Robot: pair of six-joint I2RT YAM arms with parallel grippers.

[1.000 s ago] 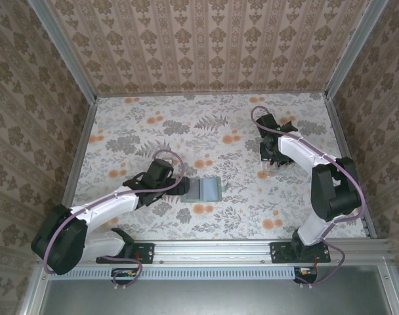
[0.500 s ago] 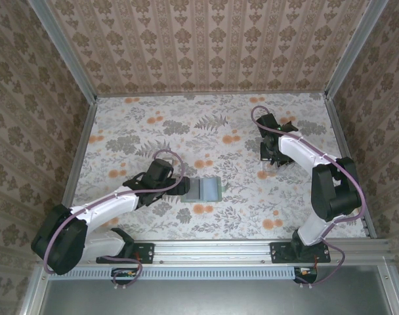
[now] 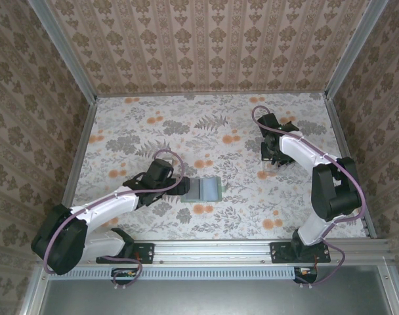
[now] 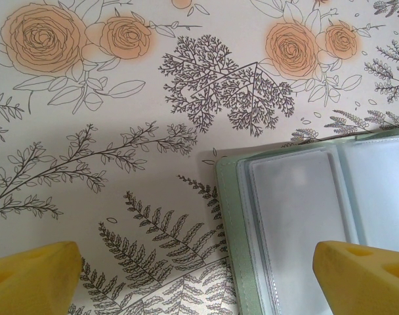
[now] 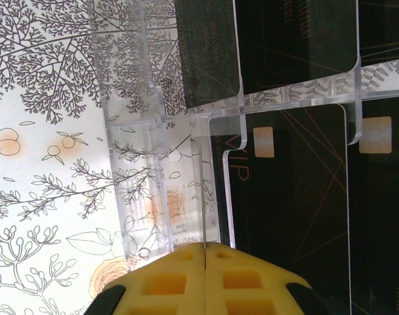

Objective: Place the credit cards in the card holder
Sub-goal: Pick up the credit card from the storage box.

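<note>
Hardly anything has shifted: right gripper (image 5: 205, 254) stays pressed together at the clear plastic tiered rack (image 5: 130, 131) holding glossy black credit cards (image 5: 291, 39). The left gripper (image 4: 199, 289) is spread over the edge of the open grey-green card holder (image 4: 285, 223). No card delivered yet.

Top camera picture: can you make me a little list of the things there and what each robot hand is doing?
card holder: lying open on the table, the pocket in view looks empty
credit cards: black, standing in the clear rack
left hand: open, at one end of the card holder
right hand: fingers pressed shut, right at the clear rack
</note>
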